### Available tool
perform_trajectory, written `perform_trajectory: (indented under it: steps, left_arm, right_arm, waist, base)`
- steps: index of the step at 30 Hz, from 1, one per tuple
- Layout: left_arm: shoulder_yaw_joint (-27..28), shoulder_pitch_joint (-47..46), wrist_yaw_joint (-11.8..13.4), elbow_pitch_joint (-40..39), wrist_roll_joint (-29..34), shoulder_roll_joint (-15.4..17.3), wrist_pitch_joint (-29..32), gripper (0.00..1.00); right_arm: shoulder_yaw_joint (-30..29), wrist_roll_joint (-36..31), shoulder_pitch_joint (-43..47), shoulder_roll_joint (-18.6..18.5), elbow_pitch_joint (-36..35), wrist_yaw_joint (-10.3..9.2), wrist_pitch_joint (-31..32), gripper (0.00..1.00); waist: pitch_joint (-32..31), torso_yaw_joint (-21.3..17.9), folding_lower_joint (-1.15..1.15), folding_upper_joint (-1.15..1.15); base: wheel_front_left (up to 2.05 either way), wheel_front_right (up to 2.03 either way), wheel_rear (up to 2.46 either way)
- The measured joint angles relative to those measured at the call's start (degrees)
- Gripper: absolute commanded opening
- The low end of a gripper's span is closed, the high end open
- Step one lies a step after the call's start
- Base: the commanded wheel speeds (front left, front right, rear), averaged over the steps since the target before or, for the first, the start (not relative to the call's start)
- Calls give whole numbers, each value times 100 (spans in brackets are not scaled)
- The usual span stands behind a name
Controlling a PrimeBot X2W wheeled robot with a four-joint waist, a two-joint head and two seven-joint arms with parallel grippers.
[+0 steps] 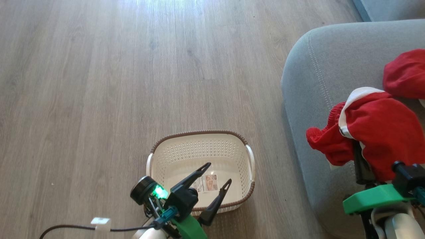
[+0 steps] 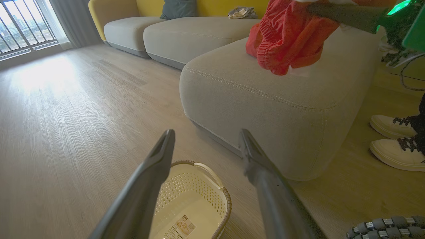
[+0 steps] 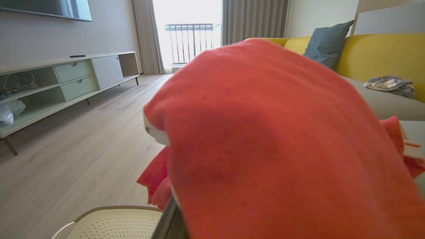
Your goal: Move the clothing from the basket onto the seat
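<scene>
My right claw (image 1: 361, 167) is closed narrow on the red garment with the white band (image 1: 378, 126). The cloth drapes over my fingers, its lower folds at or just above the seat (image 1: 308, 83), so I judge I have barely lifted it off the seat. Just beyond it the plain red garment (image 1: 405, 73) lies on the same seat. My left claw (image 1: 219, 172) gapes wide and holds nothing, poised over the basket (image 1: 199, 147) on the floor (image 1: 99, 83), well to the left, where a paper label (image 1: 207, 183) lies on the bottom, so the basket looks empty.
</scene>
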Motion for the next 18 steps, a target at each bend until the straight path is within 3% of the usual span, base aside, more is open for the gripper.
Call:
perform_trajectory:
  steps: [18]
  left_arm:
    - [169, 50, -62, 5, 98, -87, 0, 100]
  right_arm:
    - [25, 19, -8, 1, 2, 0, 0, 0]
  waist:
    - [26, -125, 0, 0]
  base:
    - [0, 0, 0]
